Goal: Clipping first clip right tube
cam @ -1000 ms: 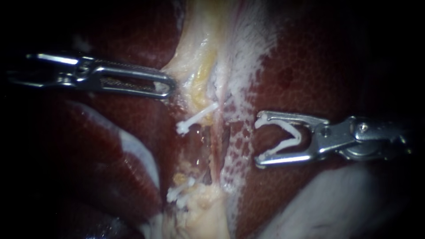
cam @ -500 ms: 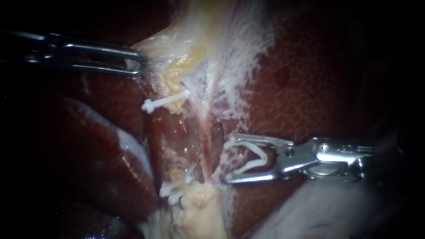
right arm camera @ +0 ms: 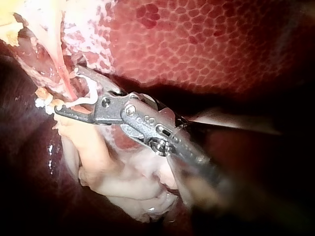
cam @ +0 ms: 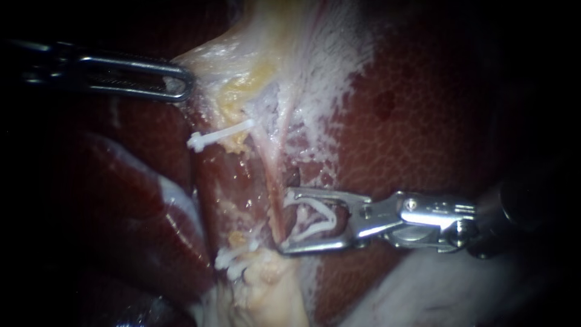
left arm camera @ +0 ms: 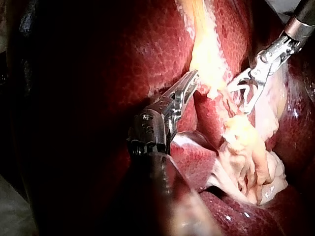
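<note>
Entry one, left instrument [cam: 180, 85]: shaft in from the left of the endoscope view, slotted claw closed flat and clamped on the outer edge of the pale tissue [cam: 266, 42], with that edge stretched out to a point toward the shaft. Entry two, right instrument [cam: 287, 221]: shaft in from the right, lying across the liver [cam: 417, 121], claw spread wide and holding a white V-shaped loaded clip [cam: 327, 221] seated against both halves, its legs apart. Entry three, right tube [cam: 270, 172]: thin pink strand running down from the pale tissue, its lower stretch sitting at the mouth of the right claw, one tip just above and one just below; in the right wrist view, strand seen passing in between the two tips, though full enclosure by the loaded clip not determinable. Entry four, left tube [cam: 227, 181]: already cut through, just beside the right tube, on the side away from the right instrument, its upper stump bearing a clip [cam: 219, 134] set crosswise near the yellow fat and its lower stump bearing clips [cam: 233, 257] bunched close together. Entry five, pale lump [cam: 272, 287]: cream-coloured, irregular, directly below the lower clips and under the right claw, touching the foot of both tubes.
</note>
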